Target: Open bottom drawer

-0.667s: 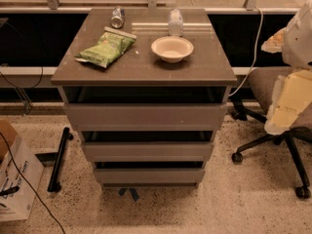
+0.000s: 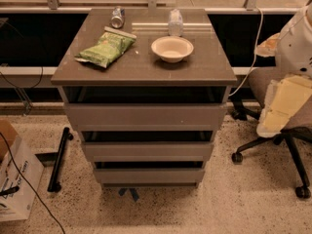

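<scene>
A cardboard box (image 2: 14, 182) stands on the speckled floor at far left, a black cable trailing across it, with a black bar (image 2: 58, 159) lying beside it near the cabinet's left foot. The grey-brown cabinet (image 2: 141, 67) fills the centre. On its worktop, a green snack bag (image 2: 105, 48) lies toward the left edge and close to the front left corner. A drinks can (image 2: 117, 17) lies on its side at the back edge, left of middle. A pale, shallow bowl (image 2: 172, 48) sits right of the worktop's middle, and a clear plastic bottle (image 2: 175, 22) stands just behind it at the back edge.

Below the worktop come the top drawer (image 2: 146, 116), the middle drawer (image 2: 147, 151) and, lowest of the three, the bottom drawer (image 2: 148, 175). Its flat front sits just above the floor, a dark gap along its upper edge and none of its inside on show. A scrap of blue tape (image 2: 129, 194) marks the floor under it.

At right, an office chair (image 2: 261, 84) stands beside the cabinet's right edge. The robot's white arm (image 2: 297, 38) hangs in front of the chair at the frame's edge, and its cream gripper (image 2: 285, 104) points down, well apart from the cabinet and higher than the worktop. The gripper is open.
</scene>
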`<state>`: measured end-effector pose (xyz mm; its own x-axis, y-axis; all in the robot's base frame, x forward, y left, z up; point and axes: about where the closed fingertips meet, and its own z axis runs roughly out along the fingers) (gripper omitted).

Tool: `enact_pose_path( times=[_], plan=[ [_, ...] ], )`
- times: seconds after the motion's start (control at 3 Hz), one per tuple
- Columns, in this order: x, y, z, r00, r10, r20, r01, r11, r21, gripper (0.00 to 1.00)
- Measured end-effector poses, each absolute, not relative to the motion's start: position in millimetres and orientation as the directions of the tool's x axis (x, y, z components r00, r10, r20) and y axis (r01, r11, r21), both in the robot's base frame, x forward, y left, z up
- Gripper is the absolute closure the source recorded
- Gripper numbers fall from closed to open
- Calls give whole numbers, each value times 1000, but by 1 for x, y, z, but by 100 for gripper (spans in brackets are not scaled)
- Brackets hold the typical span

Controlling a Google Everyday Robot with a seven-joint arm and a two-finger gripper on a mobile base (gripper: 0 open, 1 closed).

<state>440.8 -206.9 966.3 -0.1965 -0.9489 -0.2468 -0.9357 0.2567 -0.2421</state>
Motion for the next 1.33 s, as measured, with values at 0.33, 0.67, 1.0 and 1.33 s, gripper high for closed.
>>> enact_pose_path(
  times=[0.33, 0.67, 1.0, 1.33],
  plan=[
    [447, -194, 940, -175, -938, -299, -941, 249, -229, 0],
    [457, -183, 907, -147, -922, -358, -944, 239, -228, 0],
    [476, -173, 865, -106, -896, -430, -935, 237, -265, 0],
    [479, -172, 868, -104, -896, -432, -930, 242, -277, 0]
  ],
)
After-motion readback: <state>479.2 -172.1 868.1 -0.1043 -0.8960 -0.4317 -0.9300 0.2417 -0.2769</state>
